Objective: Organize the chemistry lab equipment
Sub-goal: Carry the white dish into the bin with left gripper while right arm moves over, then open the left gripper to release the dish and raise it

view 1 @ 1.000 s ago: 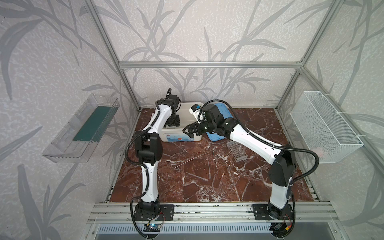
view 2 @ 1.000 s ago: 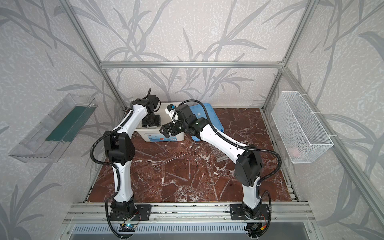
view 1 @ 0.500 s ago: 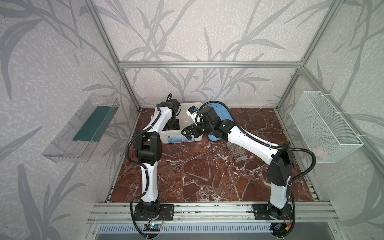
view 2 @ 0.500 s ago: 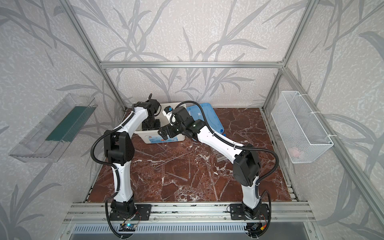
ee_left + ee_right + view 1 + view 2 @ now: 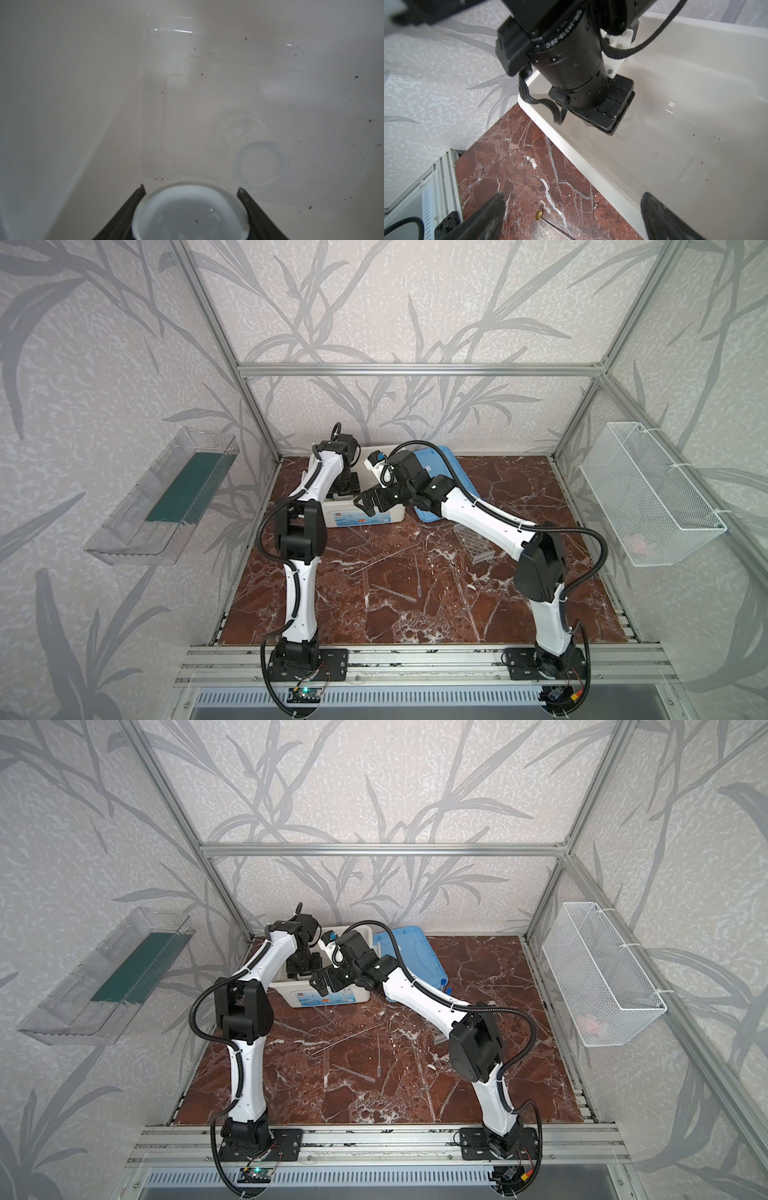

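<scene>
Inside the white tub (image 5: 374,516), the left claw (image 5: 190,188) pinches the small round white dish (image 5: 190,214) just above the speckled floor. Its motor housing (image 5: 566,41) reads "DM-J4310-2EC"; the tub's red-and-blue sticker (image 5: 353,519) is too small to read. The right claw (image 5: 573,195) is spread wide and holds nothing over the tub's front rim, and its arm partly hides the clear rack (image 5: 473,541). The blue lid (image 5: 440,464) leans behind. A thin rod (image 5: 386,558) and droppers (image 5: 417,572) lie on the red marble tabletop (image 5: 457,614). The walls carry a wire basket (image 5: 648,497) and a clear shelf (image 5: 166,497).

Top views overhead; wrists seemingly close over tub (image 5: 685,72)
</scene>
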Controlling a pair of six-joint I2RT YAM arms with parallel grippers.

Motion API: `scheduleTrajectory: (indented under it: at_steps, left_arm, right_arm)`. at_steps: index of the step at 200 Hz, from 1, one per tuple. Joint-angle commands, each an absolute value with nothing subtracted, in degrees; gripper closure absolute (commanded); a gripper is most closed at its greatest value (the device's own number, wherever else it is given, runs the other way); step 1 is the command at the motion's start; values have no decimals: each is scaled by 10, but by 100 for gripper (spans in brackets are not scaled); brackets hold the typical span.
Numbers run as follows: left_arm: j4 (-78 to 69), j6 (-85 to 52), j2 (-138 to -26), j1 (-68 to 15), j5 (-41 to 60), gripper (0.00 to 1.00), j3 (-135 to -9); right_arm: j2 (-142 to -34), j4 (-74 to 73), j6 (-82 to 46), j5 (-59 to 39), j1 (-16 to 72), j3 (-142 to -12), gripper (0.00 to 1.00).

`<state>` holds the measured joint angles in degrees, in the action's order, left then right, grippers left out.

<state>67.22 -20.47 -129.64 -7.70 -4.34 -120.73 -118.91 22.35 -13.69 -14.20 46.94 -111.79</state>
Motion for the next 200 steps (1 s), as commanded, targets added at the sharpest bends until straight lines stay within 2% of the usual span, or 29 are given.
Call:
scheduleTrajectory:
  at_steps: [1,136,200]
  left_arm:
    - [683,-205,-1308,-73,-39,62,-1216]
    - [564,-237,-1283,-73,-44,61,-1060]
    - [551,-241,-1281,-73,-47,46,-1045]
  right_arm:
    - [-1204,241,-140,-146,469,-1151,1]
    - [-1242,255,-170,-118,461,-1182,0]
    - [-1247,258,-172,-116,461,-1181,0]
